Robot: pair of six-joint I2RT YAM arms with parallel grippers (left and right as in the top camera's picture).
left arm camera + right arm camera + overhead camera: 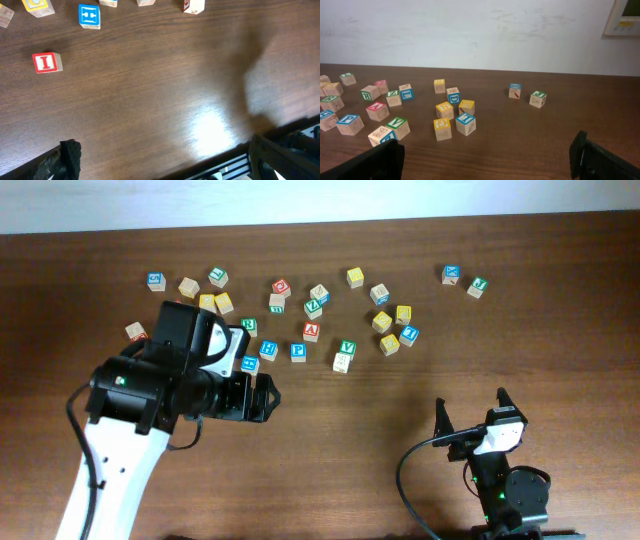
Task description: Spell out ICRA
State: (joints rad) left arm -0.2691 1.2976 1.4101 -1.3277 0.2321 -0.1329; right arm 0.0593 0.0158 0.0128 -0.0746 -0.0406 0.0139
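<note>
with your left gripper (272, 397) spread and empty, centre it over the red-framed i cube (47, 63) lying apart from the blue cube (89, 16) on the worktop (150, 100), jaws squared to its faces before descending.

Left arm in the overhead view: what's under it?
A tan cube and a blue cube peek out at its edges; the rest beneath is covered. Left wrist view shows the red I cube lying free.

The I cube (47, 63) is red-framed, the table (150, 100) brown wood-grain.
</note>
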